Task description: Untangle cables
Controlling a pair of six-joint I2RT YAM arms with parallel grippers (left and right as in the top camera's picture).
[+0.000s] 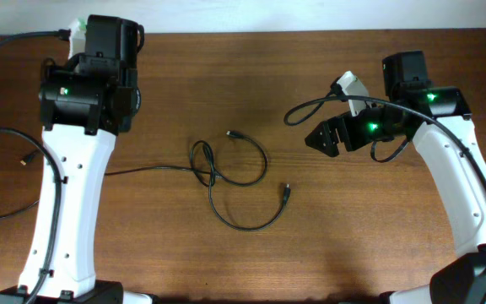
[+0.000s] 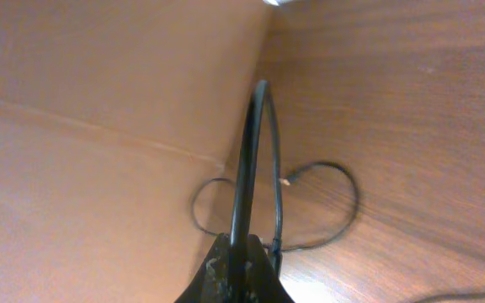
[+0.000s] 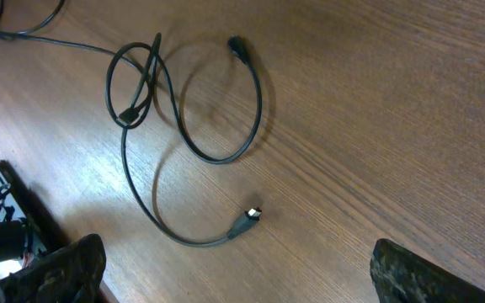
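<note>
Pinched shut at the bottom of the left wrist view: left claw (image 2: 241, 257), clamped on a thin black cord (image 2: 249, 151) arching straight up mid-frame. Spread wide across the bottom corners of the right wrist view: right claw (image 3: 236, 248), gripping nothing. Further out, tangled cables (image 1: 212, 175) lying looped on the wooden table (image 1: 226, 76), dead centre of the overhead frame. Silver-tipped plug (image 3: 248, 215) loose at lower middle of the right wrist view.

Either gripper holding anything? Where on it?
Left gripper is shut on a black cable, pinching a loop mid-length, no plug at the grip. Right gripper open, empty.
</note>
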